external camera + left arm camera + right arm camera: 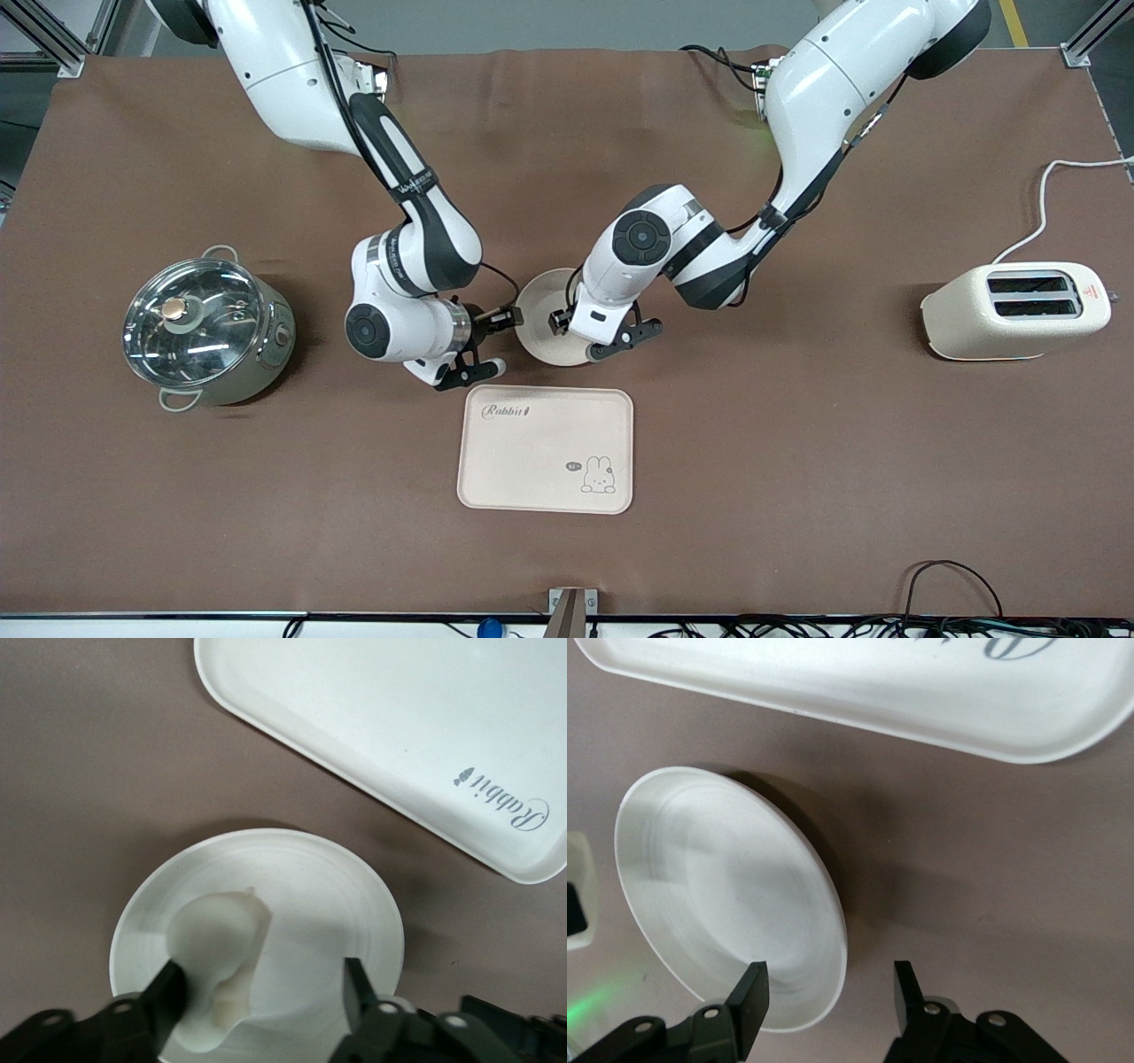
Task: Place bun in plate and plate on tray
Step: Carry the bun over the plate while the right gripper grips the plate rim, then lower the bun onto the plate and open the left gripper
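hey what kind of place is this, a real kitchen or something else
Probably a robot lab's mock kitchen, not a home. A brown cloth-covered table carries a steel pot, a toaster and a tray, with metal framing at the corners and loose cables along its edge.

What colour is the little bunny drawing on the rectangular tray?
Dark grey outline on the cream rectangular tray; the bunny drawing shows best in the front view.

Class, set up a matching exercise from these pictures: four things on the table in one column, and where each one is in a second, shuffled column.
Things:
1. bun
2. tray
3. toaster
4. pot

Places:
A. at the right arm's end of the table
B. on the plate
C. at the left arm's end of the table
D. nearer the front camera than the plate

Pairs: 1-B, 2-D, 3-C, 4-A
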{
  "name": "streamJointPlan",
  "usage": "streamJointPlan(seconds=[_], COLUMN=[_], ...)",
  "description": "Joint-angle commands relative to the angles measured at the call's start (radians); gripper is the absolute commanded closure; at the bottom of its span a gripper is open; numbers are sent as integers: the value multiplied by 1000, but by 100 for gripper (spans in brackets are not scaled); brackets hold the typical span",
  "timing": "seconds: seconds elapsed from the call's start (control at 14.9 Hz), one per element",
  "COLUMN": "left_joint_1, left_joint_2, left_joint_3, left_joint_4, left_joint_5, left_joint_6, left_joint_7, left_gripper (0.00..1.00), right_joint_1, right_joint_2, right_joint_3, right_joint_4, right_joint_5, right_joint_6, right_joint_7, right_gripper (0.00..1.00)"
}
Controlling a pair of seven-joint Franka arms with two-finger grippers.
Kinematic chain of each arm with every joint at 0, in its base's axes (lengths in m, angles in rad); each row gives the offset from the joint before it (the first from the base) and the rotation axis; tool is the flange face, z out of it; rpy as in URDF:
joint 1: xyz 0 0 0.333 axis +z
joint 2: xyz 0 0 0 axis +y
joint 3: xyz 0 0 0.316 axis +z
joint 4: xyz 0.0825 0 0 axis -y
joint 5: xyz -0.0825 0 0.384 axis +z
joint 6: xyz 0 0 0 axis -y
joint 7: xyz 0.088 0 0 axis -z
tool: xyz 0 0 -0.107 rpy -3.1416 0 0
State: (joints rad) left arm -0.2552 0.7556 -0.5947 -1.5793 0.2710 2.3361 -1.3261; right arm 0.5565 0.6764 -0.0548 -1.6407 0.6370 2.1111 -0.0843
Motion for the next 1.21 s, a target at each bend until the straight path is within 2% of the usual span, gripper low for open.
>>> streamJointPlan(seconds=[0.0,0.54,0.74,0.87,1.01,1.14], left_joint_1=[-16,-6,72,143,239,344], left_joint_2=[-4,-12,-48,-100,-152,-202], left_joint_3=[1,1,-2,-2,-5,-11], left_joint_4=[4,8,7,9,9,15], left_joint_5=[20,33,150,166,166,152], left_joint_6=[6,5,-49,-139,-187,-221], left_joint_7=[-39,-38,19,199,417,636], left_gripper=[0,0,0,0,0,0], right_joint_1=[20,26,30,34,34,34], right_joint_2=[25,57,63,68,69,69], right_joint_3=[1,3,3,3,3,3], right_joint_4=[2,5,5,5,5,5], right_joint_5=[29,53,84,85,85,85], right_joint_6=[47,72,82,82,84,84], right_joint_7=[-9,-8,-9,-9,-9,-8], right_gripper=[42,53,60,65,68,76])
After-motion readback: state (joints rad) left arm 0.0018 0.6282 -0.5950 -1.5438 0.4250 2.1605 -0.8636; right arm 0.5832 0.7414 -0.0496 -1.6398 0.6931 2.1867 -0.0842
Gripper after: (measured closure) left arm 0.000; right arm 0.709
